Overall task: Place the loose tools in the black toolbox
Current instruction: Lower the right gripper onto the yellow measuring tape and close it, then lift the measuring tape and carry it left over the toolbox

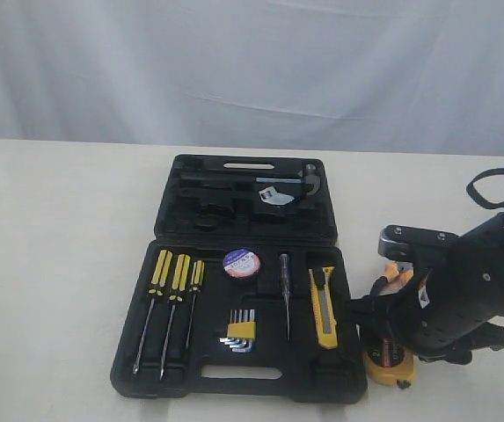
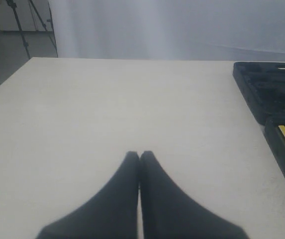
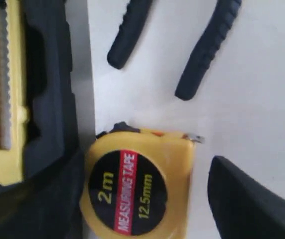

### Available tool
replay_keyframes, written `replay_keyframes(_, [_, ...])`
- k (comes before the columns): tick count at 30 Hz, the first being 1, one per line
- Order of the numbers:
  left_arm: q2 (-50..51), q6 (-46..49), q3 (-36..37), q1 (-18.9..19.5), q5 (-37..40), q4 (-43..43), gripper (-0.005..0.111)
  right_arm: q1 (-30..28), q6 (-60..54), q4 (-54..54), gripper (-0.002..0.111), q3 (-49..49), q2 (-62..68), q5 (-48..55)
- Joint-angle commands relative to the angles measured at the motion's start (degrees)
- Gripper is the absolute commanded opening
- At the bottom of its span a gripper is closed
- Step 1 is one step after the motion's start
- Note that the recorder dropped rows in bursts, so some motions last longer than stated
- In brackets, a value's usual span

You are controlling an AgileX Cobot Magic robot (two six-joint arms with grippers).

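Round yellow tape measure [image 3: 135, 191] on desk [image 1: 58, 264] just beside black moulded-plastic toolbox [image 1: 234, 380]; our right pincer [image 3: 147, 167] spread around it, left pincer [image 2: 140, 164] pressed together. We fear pincer catching toolbox wall, measure skidding.

Toolbox [image 1: 146, 380] was matt black moulded plastic. Tape measure [image 3: 135, 189]: smooth glossy yellow plastic shell, printed label. Pliers [image 3: 209, 50] grips looked like ribbed black rubber. Utility knife [image 3: 3, 84]: yellow plastic, ridged track. Screwdrivers [image 1: 172, 290]: glossy handles, metal shafts. Bench [image 2: 107, 109]: smooth, matt.
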Motion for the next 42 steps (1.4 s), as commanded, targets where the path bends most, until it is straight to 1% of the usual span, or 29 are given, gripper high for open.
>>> replay_keyframes(1, [-0.07, -0.33, 0.15, -0.27, -0.31, 0.0, 0.0, 0.02, 0.03, -0.4, 0.067, 0.23, 2.98, 0.76])
replay_keyframes(10, [-0.07, -0.33, 0.15, -0.27, -0.31, 0.0, 0.0, 0.02, -0.58, -0.4, 0.067, 0.23, 3.64, 0.62])
replay_keyframes(12, [-0.07, -0.33, 0.15, -0.27, -0.31, 0.0, 0.0, 0.02, -0.51, -0.4, 0.065, 0.23, 3.64, 0.62])
replay_keyframes(14, [-0.07, -0.33, 0.15, -0.27, -0.31, 0.0, 0.0, 0.02, -0.51, -0.4, 0.057, 0.23, 3.64, 0.62])
replay_keyframes(16, [-0.07, -0.33, 0.15, -0.27, -0.31, 0.0, 0.0, 0.02, -0.51, -0.88, 0.047, 0.23, 3.64, 0.62])
replay_keyframes(17, [-0.07, -0.33, 0.15, -0.27, -0.31, 0.0, 0.0, 0.02, -0.51, -0.88, 0.039, 0.09, 3.64, 0.73])
replay_keyframes(20, [-0.07, -0.33, 0.15, -0.27, -0.31, 0.0, 0.0, 0.02, -1.2, -0.88, 0.025, -0.75, 3.64, 1.8])
replay_keyframes(23, [-0.07, -0.33, 0.15, -0.27, -0.31, 0.0, 0.0, 0.02, -4.2, -0.88, 0.019, -3.12, 2.85, 6.87])
replay_keyframes(27, [-0.07, -0.33, 0.15, -0.27, -0.31, 0.0, 0.0, 0.02, -8.44, -0.88, 0.019, -8.59, 0.52, 17.26])
replay_keyframes(31, [-0.07, -0.33, 0.15, -0.27, -0.31, 0.0, 0.0, 0.02, -11.77, -0.88, 0.019, -14.74, -3.33, 23.5])
replay_keyframes(37, [-0.07, -0.33, 0.15, -0.27, -0.31, 0.0, 0.0, 0.02, -12.9, -0.88, 0.019, -24.76, -5.71, 27.11])
replay_keyframes(42, [-0.07, -0.33, 0.15, -0.27, -0.31, 0.0, 0.0, 0.02, -14.73, -0.88, 0.019, -34.04, -2.48, 27.54])
